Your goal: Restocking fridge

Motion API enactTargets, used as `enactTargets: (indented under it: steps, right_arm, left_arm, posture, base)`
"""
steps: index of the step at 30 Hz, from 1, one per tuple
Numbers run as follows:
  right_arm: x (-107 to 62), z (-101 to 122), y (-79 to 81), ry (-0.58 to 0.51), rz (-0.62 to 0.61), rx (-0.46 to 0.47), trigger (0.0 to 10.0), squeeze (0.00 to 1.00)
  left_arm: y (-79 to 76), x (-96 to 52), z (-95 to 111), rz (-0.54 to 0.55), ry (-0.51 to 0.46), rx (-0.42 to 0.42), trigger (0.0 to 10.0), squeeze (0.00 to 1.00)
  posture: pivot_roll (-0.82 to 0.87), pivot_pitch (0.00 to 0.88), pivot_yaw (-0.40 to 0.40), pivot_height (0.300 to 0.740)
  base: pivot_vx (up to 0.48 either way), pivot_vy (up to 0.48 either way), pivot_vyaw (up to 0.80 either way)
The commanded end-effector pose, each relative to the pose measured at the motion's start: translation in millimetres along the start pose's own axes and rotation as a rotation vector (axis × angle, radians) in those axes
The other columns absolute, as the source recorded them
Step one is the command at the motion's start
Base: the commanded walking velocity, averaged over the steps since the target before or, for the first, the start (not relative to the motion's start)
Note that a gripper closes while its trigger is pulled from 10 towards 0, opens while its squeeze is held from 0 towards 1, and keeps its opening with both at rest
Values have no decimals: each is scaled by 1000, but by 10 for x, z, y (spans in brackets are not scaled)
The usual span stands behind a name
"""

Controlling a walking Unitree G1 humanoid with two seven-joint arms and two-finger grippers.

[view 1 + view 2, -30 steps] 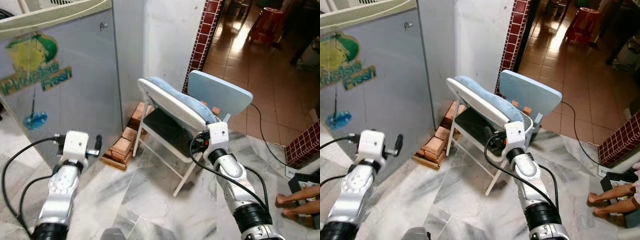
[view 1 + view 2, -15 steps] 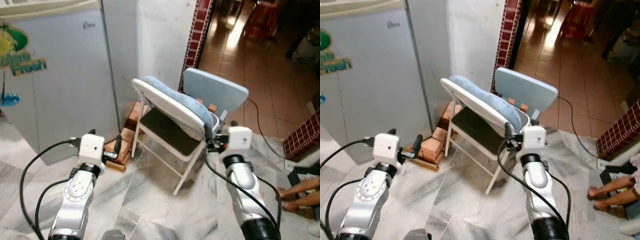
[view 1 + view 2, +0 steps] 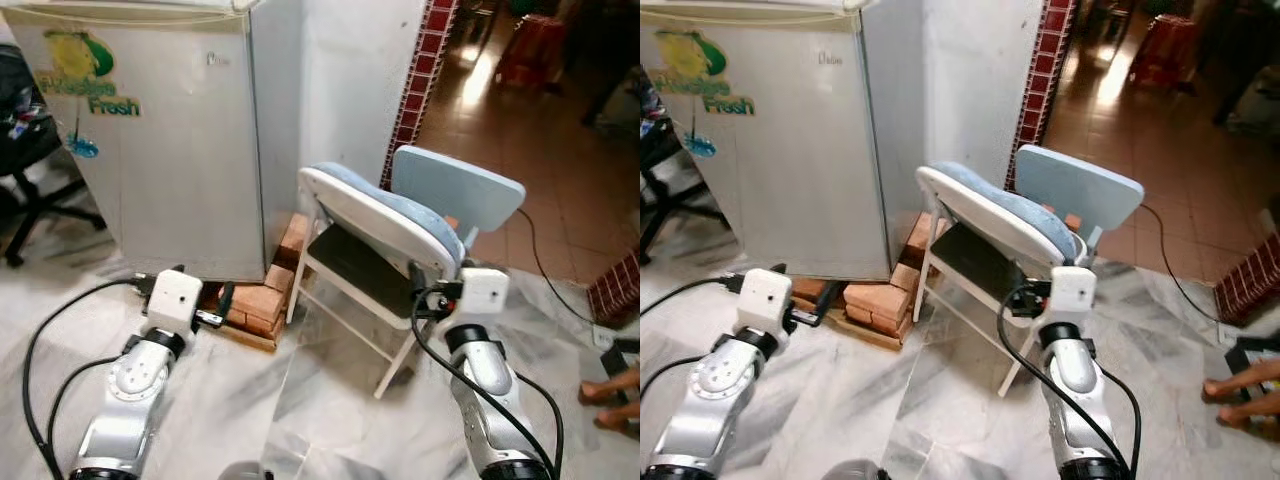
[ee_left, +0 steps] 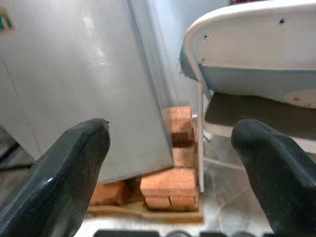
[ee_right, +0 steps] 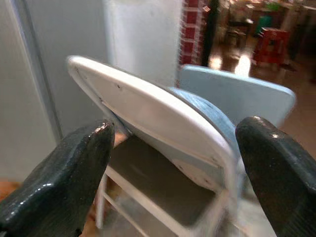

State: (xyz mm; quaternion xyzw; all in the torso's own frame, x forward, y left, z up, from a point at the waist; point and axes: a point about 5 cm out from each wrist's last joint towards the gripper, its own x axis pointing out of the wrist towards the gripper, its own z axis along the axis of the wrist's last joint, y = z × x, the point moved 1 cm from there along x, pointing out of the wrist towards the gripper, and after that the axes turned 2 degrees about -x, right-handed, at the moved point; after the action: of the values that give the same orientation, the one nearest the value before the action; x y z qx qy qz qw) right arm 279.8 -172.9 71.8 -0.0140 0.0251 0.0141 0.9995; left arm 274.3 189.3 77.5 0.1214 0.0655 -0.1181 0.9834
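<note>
A small grey fridge (image 3: 170, 150) with a green "Fresh" sticker stands at the left with its door closed, raised on bricks (image 3: 262, 300). My left gripper (image 3: 222, 305) hangs low in front of the fridge's lower right corner. In the left wrist view its fingers (image 4: 74, 163) are spread wide, and between them I see the fridge wall and bricks. My right gripper (image 3: 415, 290) hovers just in front of the folding chair (image 3: 390, 225), apart from it. In the right wrist view it (image 5: 175, 127) is open and holds nothing.
The white and pale blue folding chair stands beside the fridge, against a white wall. A black office chair (image 3: 30, 150) is at the far left. A tiled pillar (image 3: 425, 60) edges a doorway at the back right. A black cable (image 3: 545, 270) crosses the floor, and part of a person (image 3: 608, 400) is at the right edge.
The whole picture has shifted, so the camera moved: more of the fridge front and the office chair have come into view. Both grippers stay open and hold nothing.
</note>
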Motion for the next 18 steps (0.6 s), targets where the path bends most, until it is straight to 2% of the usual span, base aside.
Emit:
enactTargets:
  steps: [1, 5, 8, 11, 12, 14, 18]
  right_arm:
    - [-3, 43, -58, 16, 19, -33, 10000, 0]
    - [-16, 92, -79, 27, 73, -73, 10000, 0]
    - [-10, 126, -77, 29, 91, -68, 10000, 0]
    - [-13, 106, -89, 25, 7, -82, 10000, 0]
    - [-13, 106, -89, 25, 7, -82, 10000, 0]
    - [-29, 99, -58, 1, -32, -46, 10000, 0]
    - [-58, 104, -57, -31, -99, -77, 10000, 0]
  left_arm:
    - [-84, 27, 36, -62, 1, 32, 10000, 0]
    - [-134, -1, 60, -74, -9, 50, 10000, 0]
    - [-195, -12, 59, -62, -21, 22, 10000, 0]
    - [-297, -48, 28, -4, -24, -54, 10000, 0]
    - [-297, -48, 28, -4, -24, -54, 10000, 0]
    - [-299, -96, -27, 71, -10, -105, 10000, 0]
    - [-297, -133, -43, 94, -17, -100, 10000, 0]
  posture:
    - [-2, 0, -31, 740]
    - [-1, 0, -25, 740]
    - [-4, 0, -18, 740]
    - [-3, 0, -11, 740]
    - [-3, 0, -11, 740]
    - [3, 0, -12, 740]
    - [15, 0, -24, 740]
  base:
    - [0, 431, 0]
    - [0, 435, 0]
    - [0, 446, 0]
    - [0, 465, 0]
    - [0, 465, 0]
    - [0, 469, 0]
    - [0, 472, 0]
